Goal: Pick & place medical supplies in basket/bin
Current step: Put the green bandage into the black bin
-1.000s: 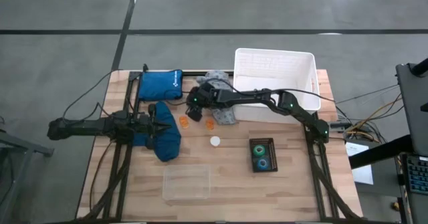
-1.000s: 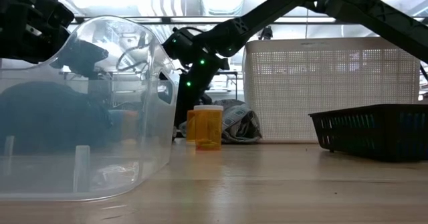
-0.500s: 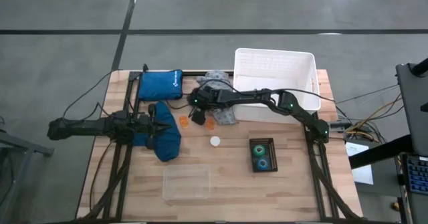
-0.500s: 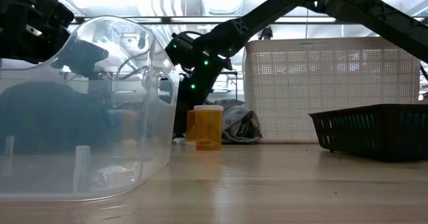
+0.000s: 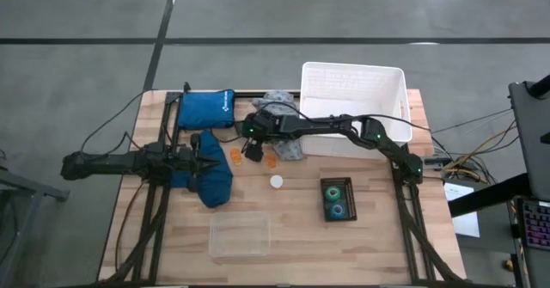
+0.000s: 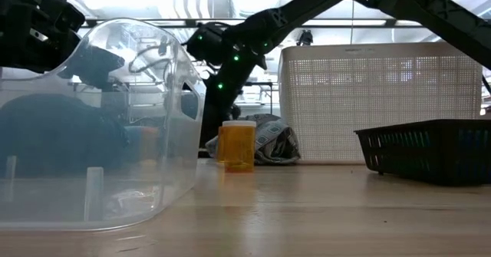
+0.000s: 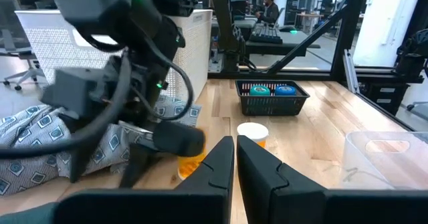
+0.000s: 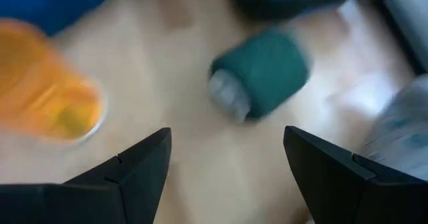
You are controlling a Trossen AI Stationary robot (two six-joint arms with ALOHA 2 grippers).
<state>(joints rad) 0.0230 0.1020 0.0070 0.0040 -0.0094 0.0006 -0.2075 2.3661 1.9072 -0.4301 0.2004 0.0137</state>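
Your right gripper [image 8: 227,164] hangs fingers spread, empty, above bare wood; a round orange vial [image 8: 47,90] lies off one fingertip and a dark green cylinder [image 8: 264,73] ahead between them. Your left gripper [image 7: 235,160] is pinched closed over the dark blue cloth [image 5: 210,183]. The ribbed white tub [image 5: 352,86] stands well beyond.

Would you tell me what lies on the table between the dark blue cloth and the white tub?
In the high view, two orange vials, the right gripper hovering above them, and the grey patterned cloth lie between the dark blue cloth and the tub.
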